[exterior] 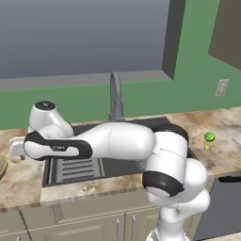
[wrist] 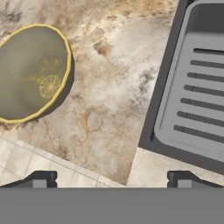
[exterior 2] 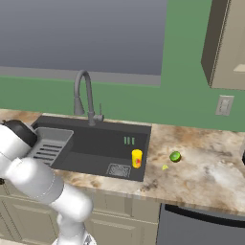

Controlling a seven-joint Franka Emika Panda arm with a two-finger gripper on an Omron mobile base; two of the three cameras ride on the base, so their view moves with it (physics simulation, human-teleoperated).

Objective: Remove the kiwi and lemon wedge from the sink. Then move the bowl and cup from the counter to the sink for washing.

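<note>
So the white robot arm [exterior: 141,146] is right up front in the left base view, reaching left across the basin, and its pincer [wrist: 109,179] sits over the beige-and-brown marbled stone counter [wrist: 109,87] just left of the sink. In the hand view both dark tips stand wide apart at the bottom with nothing between them, so it's fully open and holding nothing.

The round shallow tan-gold bowl with the lighter yellow rim [wrist: 33,72] sits upright on the counter, mouth up, off to the upper left in the hand view and apart from the tips. Inside looks dull olive with a faint yellow pattern near the middle. No real long axis, it's round.

The wide dark grey rectangular sink [exterior 2: 95,143] runs long side along the counter edge, with the grey ribbed rack insert [exterior 2: 50,143] at its left end, the square drain [exterior 2: 118,170] near the front, and the grey gooseneck faucet [exterior 2: 83,98] behind.

The small yellow cylindrical cup with a red mark [exterior 2: 137,158] stands upright inside the sink, at the right end beside the drain.

The small bright-green roundish kiwi [exterior 2: 175,156] is on the counter just right of the sink, and the tiny pale-yellow lemon wedge [exterior 2: 164,167] lies near it, a bit closer to the front edge. Too small to tell which way the wedge points.
</note>
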